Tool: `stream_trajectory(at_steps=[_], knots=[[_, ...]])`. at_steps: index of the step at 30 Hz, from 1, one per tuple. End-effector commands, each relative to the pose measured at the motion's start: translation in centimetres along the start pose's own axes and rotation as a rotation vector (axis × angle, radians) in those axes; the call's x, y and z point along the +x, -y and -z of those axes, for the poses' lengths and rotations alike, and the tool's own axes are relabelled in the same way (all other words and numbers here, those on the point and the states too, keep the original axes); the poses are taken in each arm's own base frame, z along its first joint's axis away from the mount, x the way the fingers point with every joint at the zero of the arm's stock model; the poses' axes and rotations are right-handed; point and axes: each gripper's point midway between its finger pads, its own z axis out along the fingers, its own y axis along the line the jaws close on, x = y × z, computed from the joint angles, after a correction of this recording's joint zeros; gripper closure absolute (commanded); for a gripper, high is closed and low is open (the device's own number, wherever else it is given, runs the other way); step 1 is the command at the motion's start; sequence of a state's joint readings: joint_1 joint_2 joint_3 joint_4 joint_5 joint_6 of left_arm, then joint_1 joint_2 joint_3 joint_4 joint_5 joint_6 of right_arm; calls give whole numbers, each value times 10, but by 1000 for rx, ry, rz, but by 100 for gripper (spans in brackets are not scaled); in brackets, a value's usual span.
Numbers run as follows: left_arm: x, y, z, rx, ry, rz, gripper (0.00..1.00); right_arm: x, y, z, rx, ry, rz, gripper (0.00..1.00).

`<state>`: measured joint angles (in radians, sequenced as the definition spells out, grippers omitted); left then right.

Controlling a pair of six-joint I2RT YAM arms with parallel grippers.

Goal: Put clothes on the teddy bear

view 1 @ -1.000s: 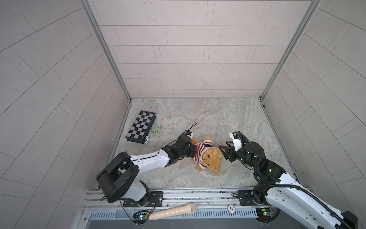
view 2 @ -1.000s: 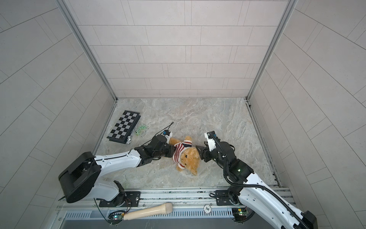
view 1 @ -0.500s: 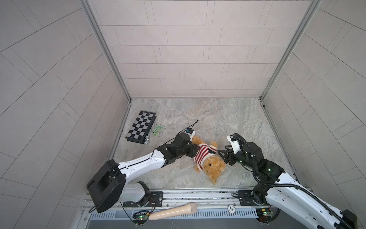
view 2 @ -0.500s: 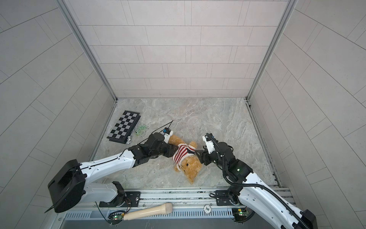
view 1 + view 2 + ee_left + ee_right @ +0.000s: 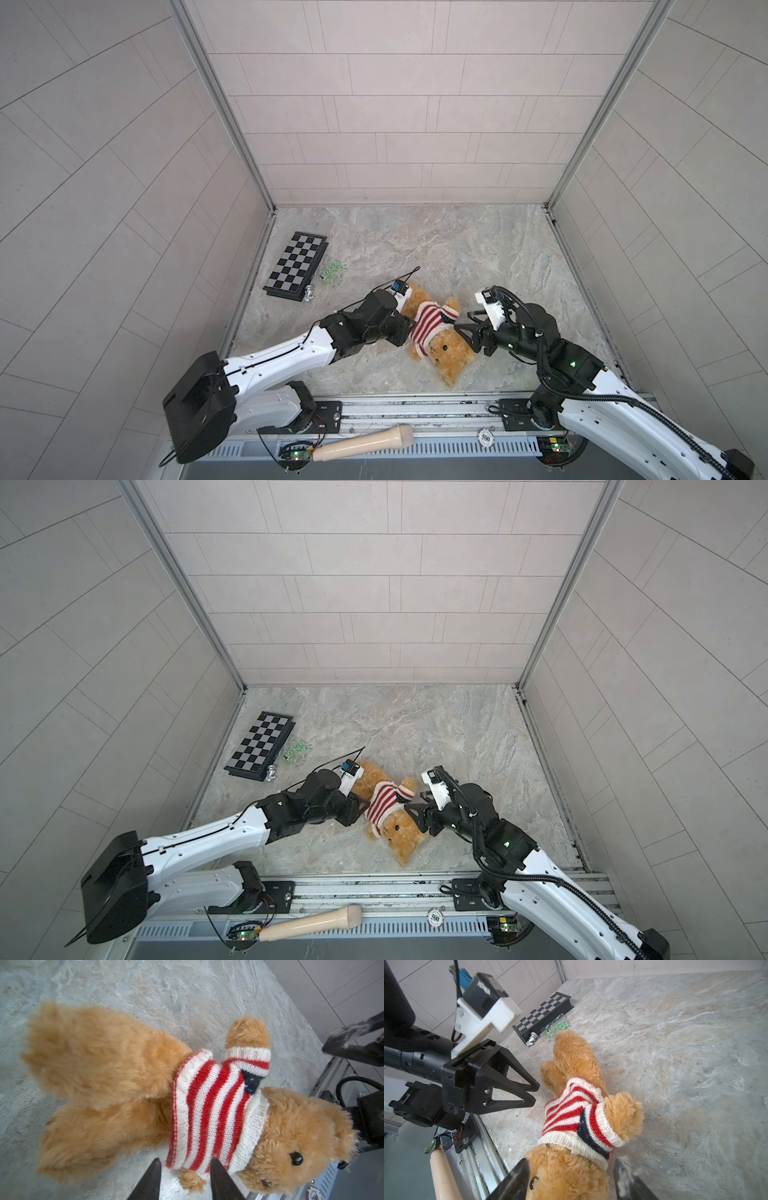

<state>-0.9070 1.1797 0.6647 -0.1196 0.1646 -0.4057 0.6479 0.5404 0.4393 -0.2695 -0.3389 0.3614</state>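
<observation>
Both top views first: the teddy bear lies flat, well clear of the chessboard, legs pointing toward the board and head away from it. The left gripper sits on the board side of the striped sweater. The right gripper waits at the head end, the side away from the board.

Left wrist view: jaws parted and empty, the sweater hem right ahead of the tips.

Right wrist view: the right gripper's jaws gape either side of the head, not clamped.

My call: the hem wants pulling along the body toward the board, and the left gripper is nearer.
</observation>
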Motion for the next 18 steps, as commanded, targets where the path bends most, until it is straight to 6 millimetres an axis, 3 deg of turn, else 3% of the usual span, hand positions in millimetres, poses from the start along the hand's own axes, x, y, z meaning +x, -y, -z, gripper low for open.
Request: stream_trajectory(at_steps=[1, 7, 10, 13, 18], knots=[[-24, 18, 1, 47, 35, -51, 59, 4, -2, 6, -2, -18, -10, 33], [-58, 32, -22, 58, 18, -95, 59, 25, -15, 2, -85, -101, -40, 32], [-58, 30, -42, 34, -42, -110, 59, 32, -18, 0, -92, -129, -37, 30], [-49, 15, -58, -25, -132, -99, 59, 40, -21, -4, -107, -163, -42, 28], [-36, -16, -69, -99, -197, -58, 59, 48, -17, -10, -88, -206, -44, 28]])
